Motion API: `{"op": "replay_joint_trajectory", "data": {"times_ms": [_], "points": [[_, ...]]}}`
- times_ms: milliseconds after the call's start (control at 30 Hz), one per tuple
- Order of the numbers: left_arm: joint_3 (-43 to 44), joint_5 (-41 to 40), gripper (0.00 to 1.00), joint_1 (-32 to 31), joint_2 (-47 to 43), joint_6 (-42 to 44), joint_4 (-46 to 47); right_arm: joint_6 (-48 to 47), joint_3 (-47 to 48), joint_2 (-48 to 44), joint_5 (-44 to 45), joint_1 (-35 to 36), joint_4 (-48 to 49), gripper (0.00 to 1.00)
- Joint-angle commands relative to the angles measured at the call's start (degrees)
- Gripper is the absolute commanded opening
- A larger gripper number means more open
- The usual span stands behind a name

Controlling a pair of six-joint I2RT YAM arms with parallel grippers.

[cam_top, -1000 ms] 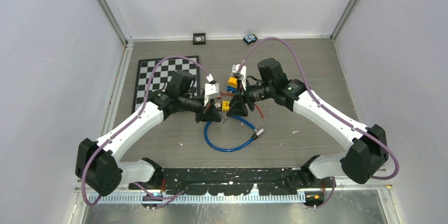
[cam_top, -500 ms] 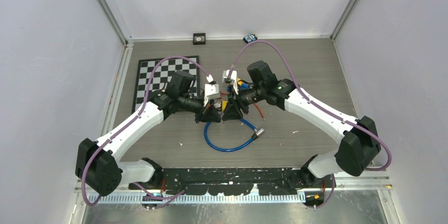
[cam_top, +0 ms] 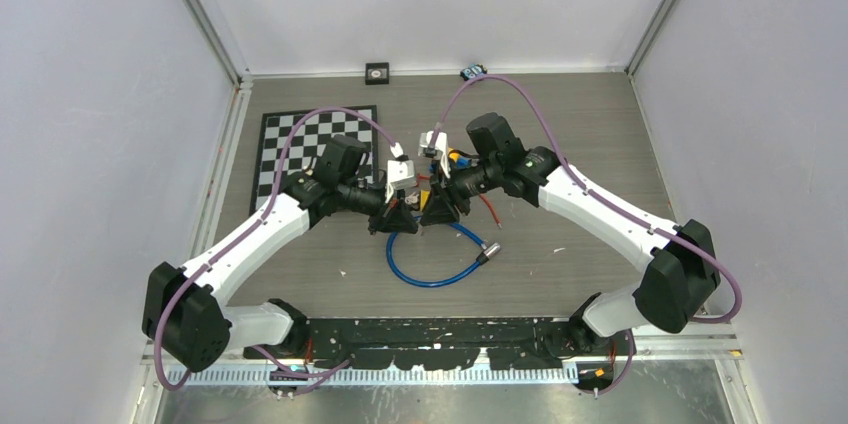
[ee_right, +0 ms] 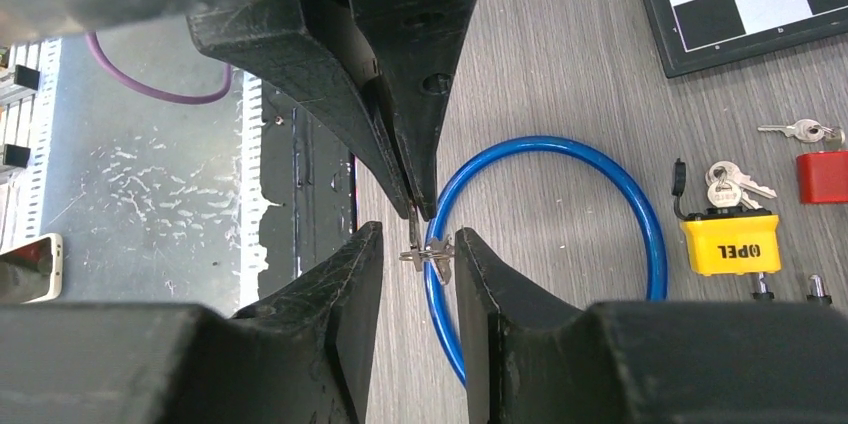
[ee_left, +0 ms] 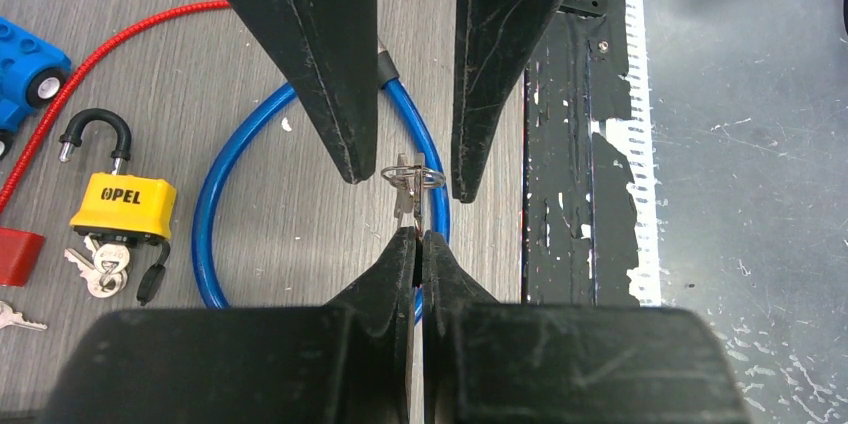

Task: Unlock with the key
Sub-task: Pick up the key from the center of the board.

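Observation:
My left gripper (ee_left: 417, 234) is shut on a small silver key (ee_left: 408, 194) with a ring, held above the table. My right gripper (ee_right: 418, 244) is open, its two fingers on either side of that key (ee_right: 426, 255) and ring without closing on it. In the top view the two grippers meet tip to tip, left (cam_top: 403, 216) and right (cam_top: 432, 208). A yellow padlock (ee_left: 122, 206) marked OPEL lies flat with its shackle open and a bunch of keys at its base. A blue cable lock loop (cam_top: 430, 279) lies under the grippers.
A checkerboard (cam_top: 290, 149) lies at the back left. A red padlock (ee_right: 822, 174) with a loose key, a red cord (ee_left: 120, 34) and a blue toy (ee_left: 25, 59) lie near the yellow padlock. The black table edge strip (ee_left: 570, 144) is close by.
My right arm swung left and brought its open gripper up to the key held by my left gripper. In the last half second it barely moved. The left arm stayed still.

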Motion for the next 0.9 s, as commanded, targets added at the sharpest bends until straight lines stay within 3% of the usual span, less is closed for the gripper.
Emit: {"op": "replay_joint_trajectory", "data": {"times_ms": [0, 467, 867], "points": [[0.0, 1.9, 0.00, -0.2, -1.5, -0.2, 0.9, -1.0, 2.6, 0.5, -0.4, 0.8, 0.1, 0.37], [-0.4, 1.8, 0.00, -0.2, -1.5, -0.3, 1.5, -1.1, 2.6, 1.0, 0.0, 1.3, 0.1, 0.25], [-0.5, 1.8, 0.00, -0.1, -1.6, -1.0, 1.8, -1.7, 2.2, 0.5, 0.8, 1.3, -0.2, 0.01]]}}
